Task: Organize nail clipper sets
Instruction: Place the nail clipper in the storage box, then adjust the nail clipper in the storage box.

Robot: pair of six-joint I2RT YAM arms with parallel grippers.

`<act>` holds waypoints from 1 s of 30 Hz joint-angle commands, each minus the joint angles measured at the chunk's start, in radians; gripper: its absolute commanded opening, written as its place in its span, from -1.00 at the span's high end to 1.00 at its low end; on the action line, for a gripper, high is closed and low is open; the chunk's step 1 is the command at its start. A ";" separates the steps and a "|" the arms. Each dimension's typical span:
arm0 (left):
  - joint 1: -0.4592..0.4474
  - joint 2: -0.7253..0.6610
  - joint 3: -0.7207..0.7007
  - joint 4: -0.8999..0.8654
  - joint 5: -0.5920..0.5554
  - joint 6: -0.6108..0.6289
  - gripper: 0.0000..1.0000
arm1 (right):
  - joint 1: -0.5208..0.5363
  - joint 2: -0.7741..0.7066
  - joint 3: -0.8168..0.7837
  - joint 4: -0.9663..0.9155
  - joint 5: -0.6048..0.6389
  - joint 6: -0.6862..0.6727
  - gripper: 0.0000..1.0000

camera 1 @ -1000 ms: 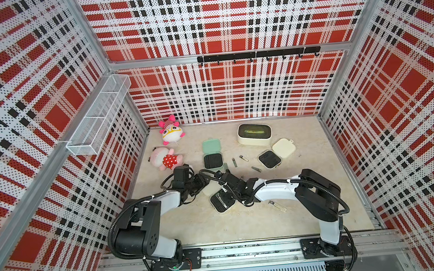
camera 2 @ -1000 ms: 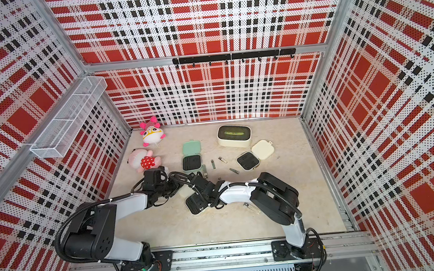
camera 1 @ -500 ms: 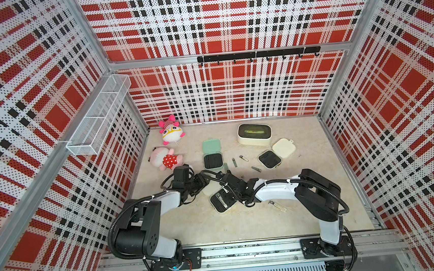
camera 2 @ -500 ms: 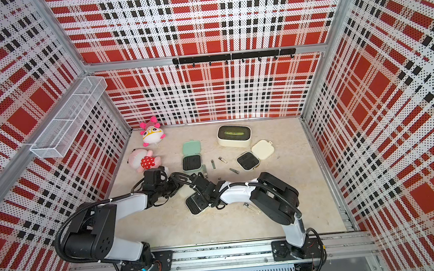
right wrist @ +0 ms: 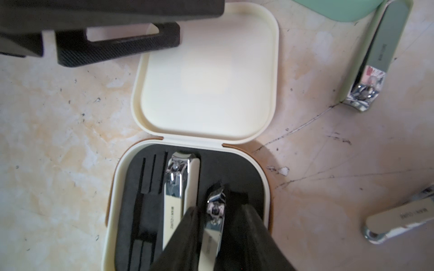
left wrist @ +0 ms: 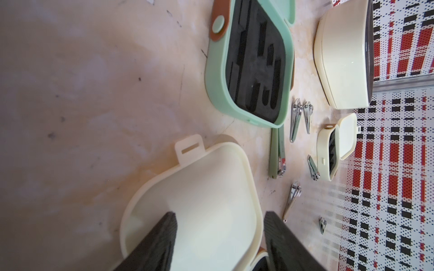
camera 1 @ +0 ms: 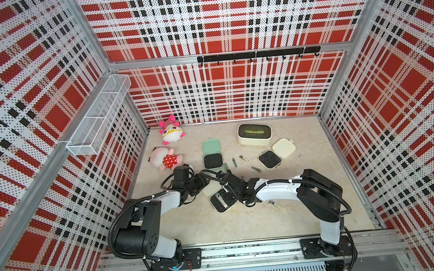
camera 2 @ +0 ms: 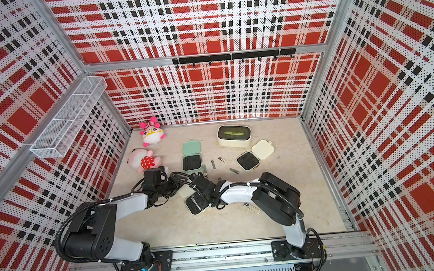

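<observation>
The near cream case [right wrist: 187, 234] lies open with its lid [right wrist: 206, 75] flat on the table, seen in both top views [camera 1: 221, 203] [camera 2: 197, 203]. A large clipper [right wrist: 180, 185] sits in its black insert. My right gripper [right wrist: 219, 208] is open over the insert, and a smaller clipper [right wrist: 215, 211] lies between its fingers. My left gripper [left wrist: 219, 215] is open and straddles the lid's rim, one finger [left wrist: 162, 237] inside the lid [left wrist: 206, 201]. The mint case [camera 1: 212, 159] and the other cream case [camera 1: 269, 159] lie open with bare inserts.
Loose clippers lie on the table: one [camera 1: 277, 206] by my right arm, others [camera 1: 256, 169] [camera 1: 243, 158] between the far cases. A larger cream box [camera 1: 254, 134] stands at the back. Two pink plush toys [camera 1: 170, 133] [camera 1: 166, 158] lie at the left. A wire basket [camera 1: 98, 119] hangs on the left wall.
My right gripper's jaws have spread apart around the small clipper over the insert. Both arms stay almost where they were, and the left gripper has not changed.
</observation>
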 commanded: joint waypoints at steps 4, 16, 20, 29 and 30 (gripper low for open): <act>0.001 0.030 -0.025 -0.047 0.003 0.011 -0.29 | -0.001 -0.021 0.017 -0.031 0.034 -0.008 0.33; 0.000 0.028 -0.028 -0.046 0.003 0.011 -0.29 | -0.002 -0.028 0.031 -0.024 0.039 0.000 0.34; -0.002 0.028 -0.027 -0.047 0.003 0.011 -0.29 | -0.002 -0.033 0.041 -0.025 0.037 0.001 0.29; -0.001 0.027 -0.027 -0.047 0.003 0.011 -0.29 | -0.026 -0.057 0.041 -0.008 0.000 0.025 0.42; -0.002 0.028 -0.026 -0.048 0.003 0.011 -0.29 | -0.031 -0.058 0.040 -0.005 -0.006 0.027 0.45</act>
